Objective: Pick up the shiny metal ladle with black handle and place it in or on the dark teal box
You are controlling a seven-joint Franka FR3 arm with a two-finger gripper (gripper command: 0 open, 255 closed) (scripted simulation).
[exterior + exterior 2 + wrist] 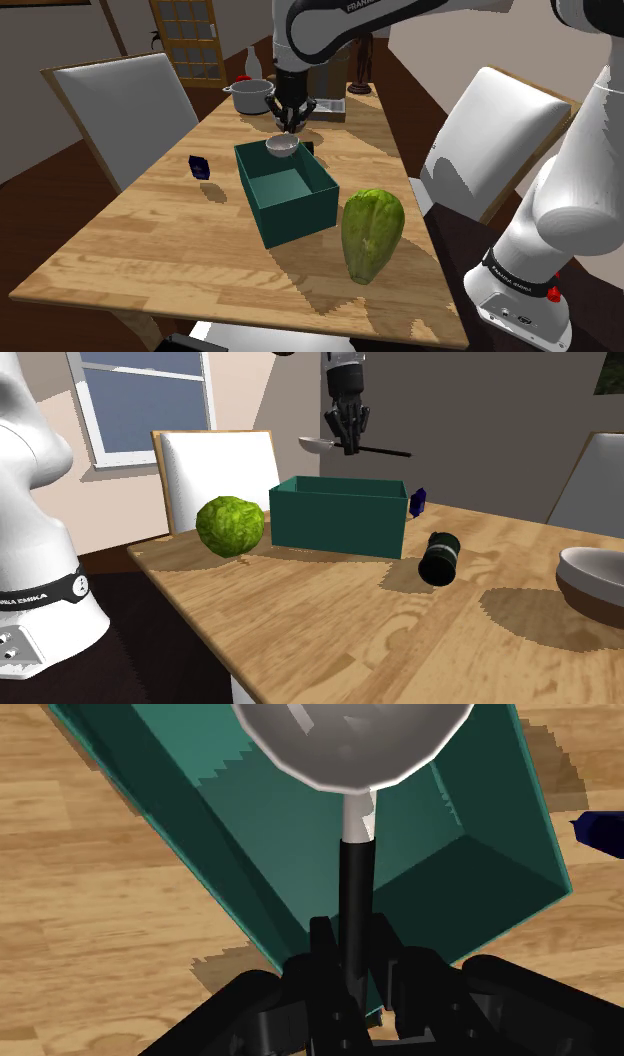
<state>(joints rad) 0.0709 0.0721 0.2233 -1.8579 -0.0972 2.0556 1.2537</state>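
White Franka arm, black gripper.
The links are fat, rounded white shells with a smooth gloss, joined at dark joints. A black band rings the lowest link and carries white "FRANKA EMIKA" lettering, which can also be read in the second exterior view. A small red dot sits at the band's edge, above the white base, whose front bears a few small dark marks. Grey "FRANKA" lettering runs along the upper link. The gripper is black all over, with a blocky, angular body and two narrow fingers.
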